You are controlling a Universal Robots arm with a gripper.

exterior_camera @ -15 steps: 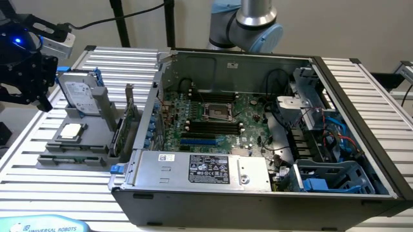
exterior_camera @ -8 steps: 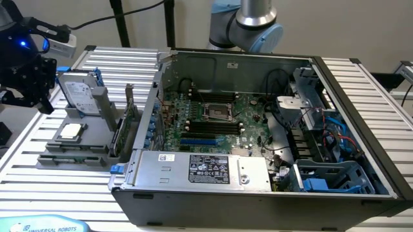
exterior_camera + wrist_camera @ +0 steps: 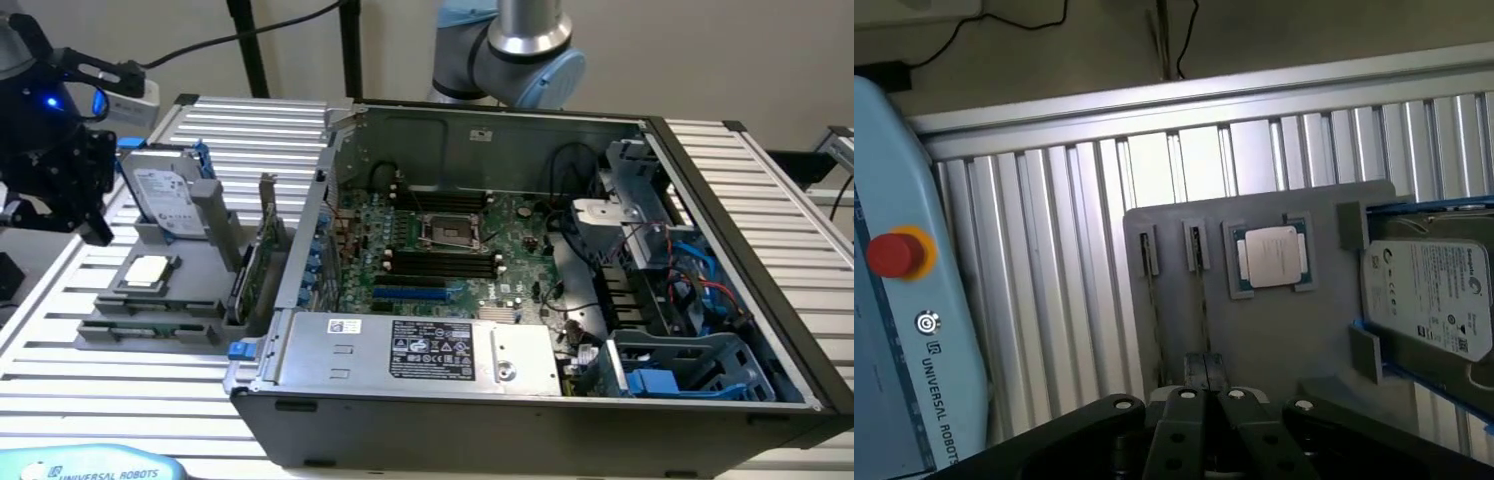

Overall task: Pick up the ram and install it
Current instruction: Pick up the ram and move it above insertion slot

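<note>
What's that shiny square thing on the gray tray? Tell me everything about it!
The square chip has a flat, silvery, metal-looking top with a thin darker edge. It lies flat in a framed pocket of the gray tray, between two narrow slots and the hard drive. It touches just the tray; nothing grips it.

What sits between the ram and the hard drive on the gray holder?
The silver processor, in its own pocket, as the wrist view shows.

light: bright, even | glare: table slats (image 3: 1194, 170) washed white | shadow: computer case (image 3: 534, 135) interior darker
</note>
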